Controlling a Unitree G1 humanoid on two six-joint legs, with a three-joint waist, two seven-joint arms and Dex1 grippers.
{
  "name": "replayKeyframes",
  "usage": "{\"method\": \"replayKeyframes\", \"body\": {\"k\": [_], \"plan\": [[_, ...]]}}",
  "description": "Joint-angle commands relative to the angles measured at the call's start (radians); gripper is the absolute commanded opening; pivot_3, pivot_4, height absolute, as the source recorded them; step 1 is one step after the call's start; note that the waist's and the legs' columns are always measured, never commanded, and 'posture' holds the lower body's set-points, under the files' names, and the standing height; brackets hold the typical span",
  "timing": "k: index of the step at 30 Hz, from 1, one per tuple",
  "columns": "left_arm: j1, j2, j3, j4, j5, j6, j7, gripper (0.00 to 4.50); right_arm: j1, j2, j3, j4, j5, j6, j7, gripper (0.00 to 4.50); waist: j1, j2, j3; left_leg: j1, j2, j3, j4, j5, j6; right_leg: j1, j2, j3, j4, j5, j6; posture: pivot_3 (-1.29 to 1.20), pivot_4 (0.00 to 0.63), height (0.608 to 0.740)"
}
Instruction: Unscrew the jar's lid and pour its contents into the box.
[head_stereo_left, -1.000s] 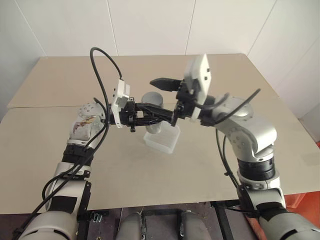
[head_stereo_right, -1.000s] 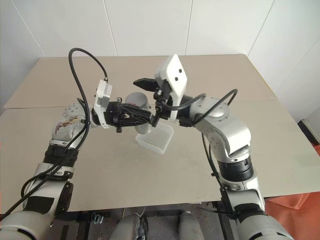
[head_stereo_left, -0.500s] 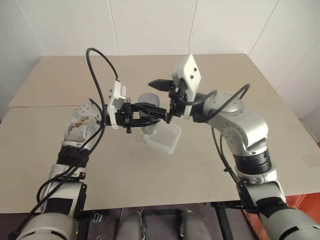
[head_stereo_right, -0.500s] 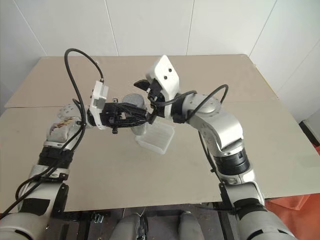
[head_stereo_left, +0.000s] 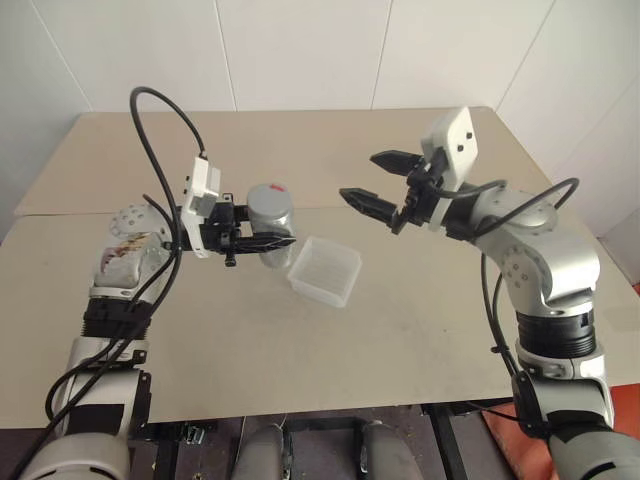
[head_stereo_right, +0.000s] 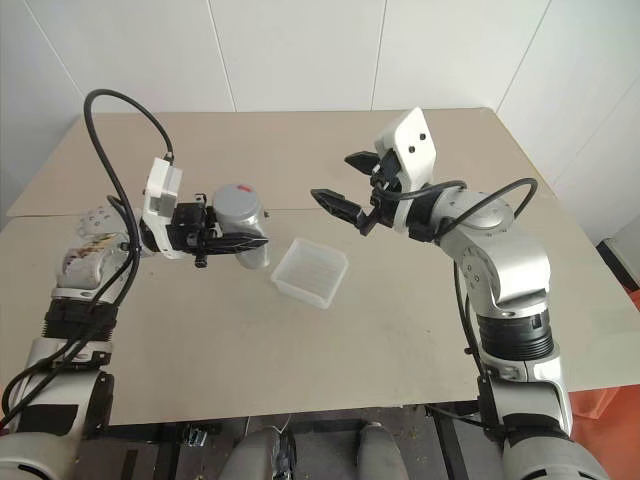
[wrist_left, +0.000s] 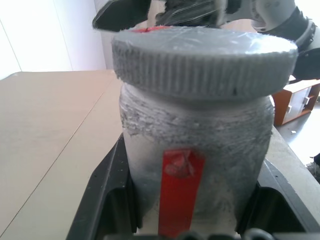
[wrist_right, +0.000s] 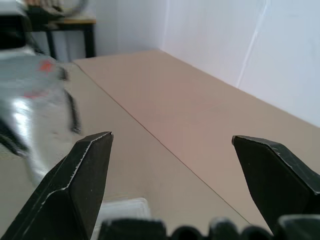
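My left gripper (head_stereo_left: 268, 241) is shut on the jar (head_stereo_left: 268, 216) and holds it upright above the table, left of the box (head_stereo_left: 325, 270). The jar is clear with a red strip (wrist_left: 180, 185) down its side. Its grey ribbed lid (wrist_left: 205, 60) sits on top. The contents are visible inside the jar. The box is a shallow translucent white square lying on the table (head_stereo_left: 420, 330). My right gripper (head_stereo_left: 358, 176) hangs open in the air, to the right of the jar and above the box, with nothing between its fingers (wrist_right: 75, 185).
The beige table has a seam (head_stereo_left: 80, 212) running across it behind the jar. White walls (head_stereo_left: 300, 50) stand close behind the far edge. An orange object (head_stereo_right: 605, 420) sits beyond the table's right front corner.
My right gripper has drawn away to the right from the jar's lid, still open. My left gripper has carried the jar a little to the left. The lid stays on the jar.
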Motion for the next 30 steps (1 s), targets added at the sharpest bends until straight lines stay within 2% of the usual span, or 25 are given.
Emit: {"method": "replayKeyframes", "body": {"k": [1, 5, 9, 16, 30], "plan": [[-0.052, -0.043, -0.010, 0.021, 0.015, -0.028, 0.024, 1.92, -0.049, 0.048, 0.022, -0.106, 0.067, 0.033, -0.007, 4.47, 0.000, 0.000, 0.000, 0.000, 0.000, 0.000, 0.000, 0.000, 0.000, 0.000, 0.000, 0.000, 0.000, 0.000, 0.000, 0.00, 0.150, 0.740], [-0.073, -0.080, -0.025, 0.052, 0.030, -0.044, 0.014, 1.92, -0.090, 0.109, 0.077, -0.118, 0.066, 0.056, -0.038, 4.47, -0.001, 0.000, 0.000, 0.000, 0.000, 0.000, 0.000, 0.000, 0.000, 0.000, 0.000, 0.000, 0.001, 0.000, 0.000, 0.00, 0.150, 0.740], [-0.088, -0.096, -0.032, 0.062, 0.033, -0.049, 0.008, 1.92, -0.137, 0.160, 0.149, -0.060, 0.002, 0.047, -0.088, 4.47, -0.002, 0.000, 0.000, 0.000, 0.000, 0.000, 0.000, 0.000, 0.000, 0.000, 0.000, 0.000, 0.001, 0.000, 0.000, 0.00, 0.150, 0.740], [-0.089, -0.091, -0.025, 0.057, 0.034, -0.044, -0.006, 1.92, -0.170, 0.198, 0.181, 0.034, -0.052, 0.026, -0.090, 4.47, 0.001, 0.000, 0.000, 0.000, 0.000, 0.000, 0.000, 0.000, 0.000, 0.000, 0.000, 0.000, 0.000, 0.000, 0.000, 0.00, 0.150, 0.740], [-0.056, -0.021, 0.003, 0.023, 0.014, -0.025, -0.008, 1.92, -0.070, 0.045, 0.052, -0.004, -0.013, 0.024, -0.031, 4.47, 0.000, 0.000, 0.000, 0.000, 0.000, 0.000, 0.000, 0.000, 0.000, 0.000, 0.000, 0.000, 0.000, 0.000, 0.000, 0.00, 0.150, 0.740]]}}
